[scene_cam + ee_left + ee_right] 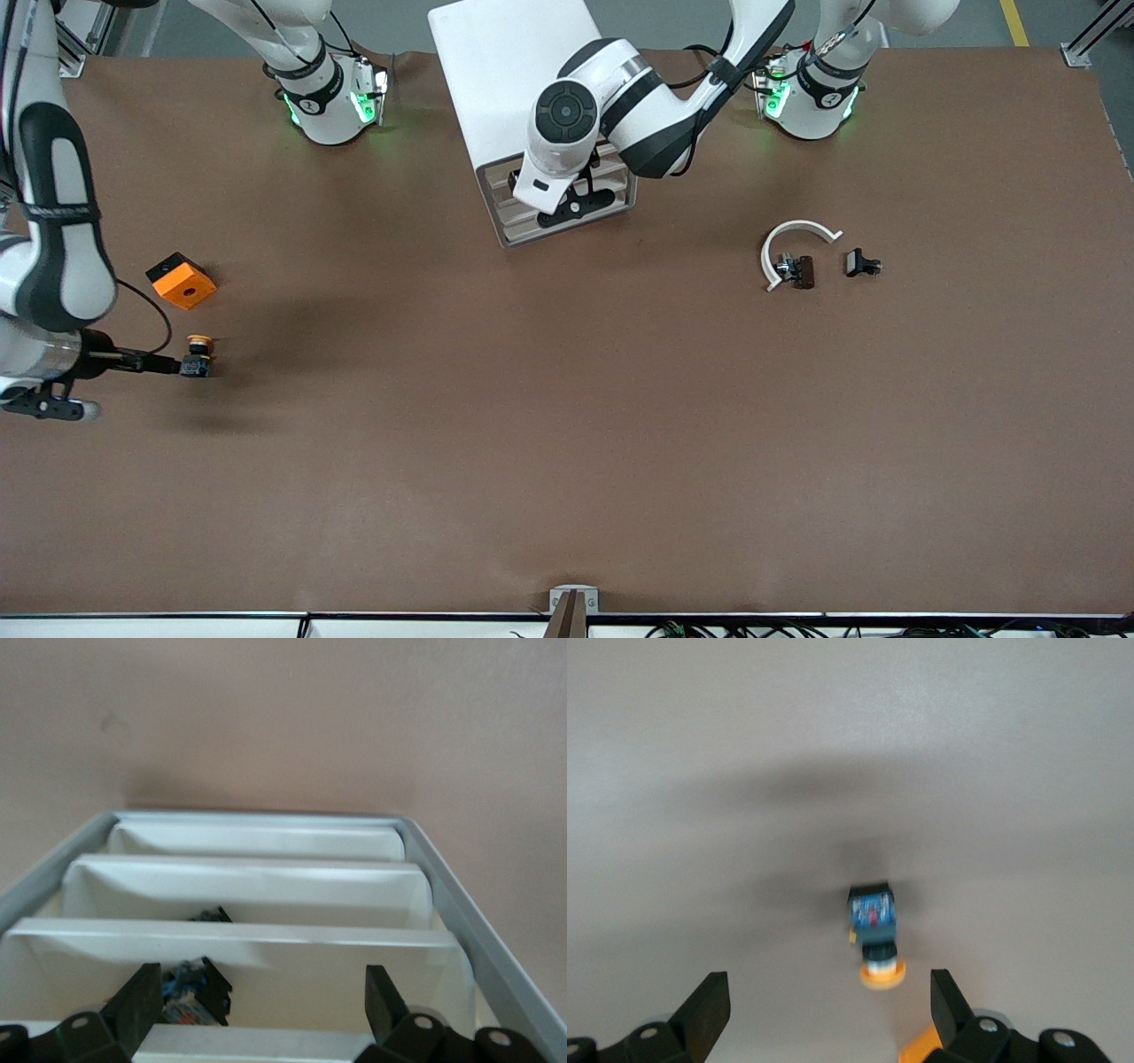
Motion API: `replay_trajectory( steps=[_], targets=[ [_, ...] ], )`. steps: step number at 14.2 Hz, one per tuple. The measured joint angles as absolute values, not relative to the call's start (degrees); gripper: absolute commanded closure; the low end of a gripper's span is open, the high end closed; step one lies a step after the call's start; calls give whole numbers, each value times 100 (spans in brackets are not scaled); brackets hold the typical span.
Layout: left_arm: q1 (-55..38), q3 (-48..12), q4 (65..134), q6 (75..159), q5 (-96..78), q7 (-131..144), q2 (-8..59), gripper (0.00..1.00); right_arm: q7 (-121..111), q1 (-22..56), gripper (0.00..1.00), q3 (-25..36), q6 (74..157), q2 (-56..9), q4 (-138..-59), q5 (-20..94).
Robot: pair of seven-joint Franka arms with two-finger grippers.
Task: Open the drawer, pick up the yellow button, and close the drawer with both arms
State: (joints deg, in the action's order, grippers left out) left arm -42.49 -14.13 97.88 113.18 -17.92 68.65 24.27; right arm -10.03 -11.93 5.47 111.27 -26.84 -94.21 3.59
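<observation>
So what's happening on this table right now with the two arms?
The left gripper is open at the open drawer of the white cabinet; dark small parts lie in the drawer's compartments. The right gripper is open over the button, which lies on the table toward the right arm's end, out of the drawer. An orange block sits just farther from the front camera than the button. The drawer has not been closed yet.

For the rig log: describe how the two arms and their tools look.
Both arms, the left arm and the right arm, are glossy white with black joint bands, green base lights and thin black cables. The left tool and the right tool have black fingers.
</observation>
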Motion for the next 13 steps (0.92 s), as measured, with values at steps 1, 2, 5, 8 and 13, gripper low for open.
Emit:
replay_trajectory(
  steps=[1,2,5,8,13],
  targets=[
    [-4243,-1411,9788,11319,-1843,6866,2462,0,-1003,-1193,0,547,10772,-2503,-9271,359],
    [-4237,-1409,9787,11319,-1906,6866,2495,0,-1003,-1192,0,542,10462,-2294,-9162,359],
    [-4202,-1406,9780,11323,-2079,6865,2575,0,-984,-1155,0,498,9561,-1523,-9040,360],
    [-4180,-1404,9774,11325,-2136,6864,2589,0,-471,-842,0,472,8879,-870,-9040,359],
    [-3799,-1321,9613,11345,-1497,6824,2586,0,-58,-464,0,452,8434,-465,-8925,357]
  ],
)
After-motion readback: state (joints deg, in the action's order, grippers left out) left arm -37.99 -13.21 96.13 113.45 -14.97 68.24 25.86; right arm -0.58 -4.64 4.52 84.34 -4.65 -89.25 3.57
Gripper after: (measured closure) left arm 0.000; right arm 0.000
